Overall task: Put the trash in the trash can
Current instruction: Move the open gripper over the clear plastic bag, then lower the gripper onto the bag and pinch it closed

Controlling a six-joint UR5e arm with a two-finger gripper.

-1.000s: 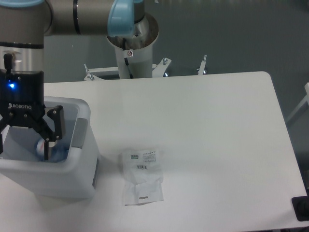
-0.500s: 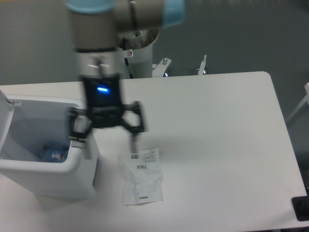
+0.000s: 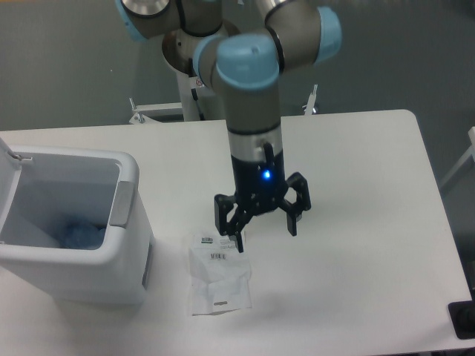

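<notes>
The single fixed camera looks down on a white rectangular table (image 3: 349,193) with rounded corners. At its left side stands the white boxy plastic trash can (image 3: 74,274), with rounded corners and a grey side handle (image 3: 122,203) on its right wall. Its hinged white lid (image 3: 9,185) is swung up at the far left edge, so the inside is exposed. Down in the bin lies the crushed clear plastic bottle with a bluish label (image 3: 78,233), seen only as a pale blue crumpled shape against the inner wall.

To the right of the trash can, near the front of the table, lies the flat crinkled clear-white plastic bag with barcode stickers (image 3: 217,278). It rests on the tabletop, apart from the bin, with the stickers at its far end.

The grey robot arm with light blue joint caps (image 3: 252,81) reaches down from the far side over the middle of the table. Its black two-finger gripper (image 3: 265,231) points downward with a blue light glowing on its body. The fingers are spread wide and hold nothing. The left fingertip (image 3: 238,242) appears over the far right corner of the plastic bag, but is well above the bag and does not touch it. The other finger hangs over bare table to the right of the bag.
</notes>
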